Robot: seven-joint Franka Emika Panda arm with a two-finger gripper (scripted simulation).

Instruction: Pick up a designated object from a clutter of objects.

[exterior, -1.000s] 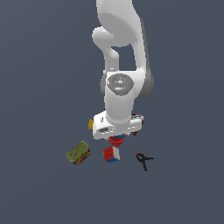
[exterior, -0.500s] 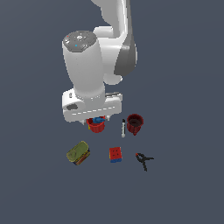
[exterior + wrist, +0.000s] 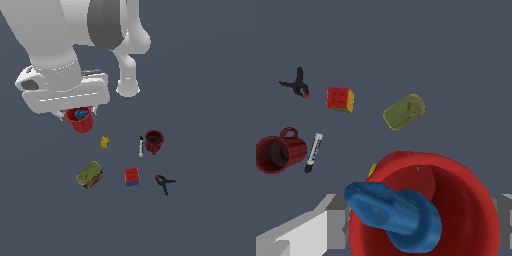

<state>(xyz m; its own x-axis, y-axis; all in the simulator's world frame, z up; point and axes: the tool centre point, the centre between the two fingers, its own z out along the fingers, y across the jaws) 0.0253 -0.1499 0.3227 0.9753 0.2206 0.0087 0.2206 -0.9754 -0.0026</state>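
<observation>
The designated object, a bright red tapered cup (image 3: 80,120) with a blue piece (image 3: 391,210) inside, hangs in the air under the white hand. My gripper (image 3: 78,113) is shut on it, its fingers mostly hidden by the hand and the cup. In the wrist view the bright red cup (image 3: 456,200) fills the near field. The clutter lies below on the floor: yellow block (image 3: 104,142), white-black marker (image 3: 141,146), dark red cup (image 3: 153,141), red-blue cube (image 3: 132,176), olive-green can (image 3: 89,174), black clamp (image 3: 164,183).
The wrist view shows the clamp (image 3: 297,86), cube (image 3: 339,98), can (image 3: 404,111), dark red cup (image 3: 278,152) and marker (image 3: 313,152) spread well below the held cup. The arm's large white links fill the exterior view's upper left.
The arm has risen and swung toward the exterior view's left, carrying the bright red cup up off the floor. The red-blue cube has turned and shifted slightly; the other items have stayed in place.
</observation>
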